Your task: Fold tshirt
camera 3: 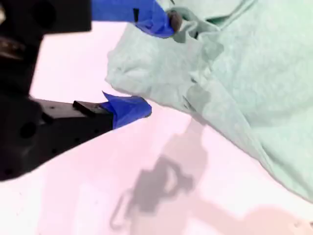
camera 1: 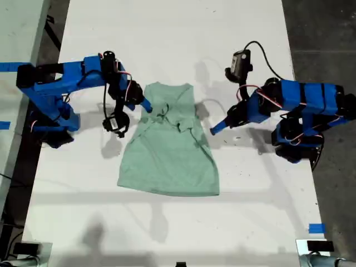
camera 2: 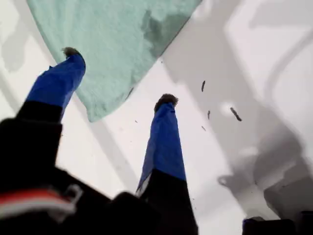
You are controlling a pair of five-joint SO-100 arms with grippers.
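Exterior view: the tshirt (camera 1: 167,156) lay partly folded mid-desk (camera 1: 167,33). My second gripper (camera 1: 146,104), at its 10 o'clock, stood open astride the shoulder edge, clamping nothing. My first gripper (camera 1: 213,130), at 3 o'clock, gaped empty beside the cloth. Risk: a shallow pinch would likely slip, dragging the folds apart

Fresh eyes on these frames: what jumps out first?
The pale mint tshirt, partly folded and bunched near its collar, lies mid-table on the white table. A blue arm flanks it on each side of the exterior view. My second hand is open at the bunched edge; my first hand is open by a shirt corner.
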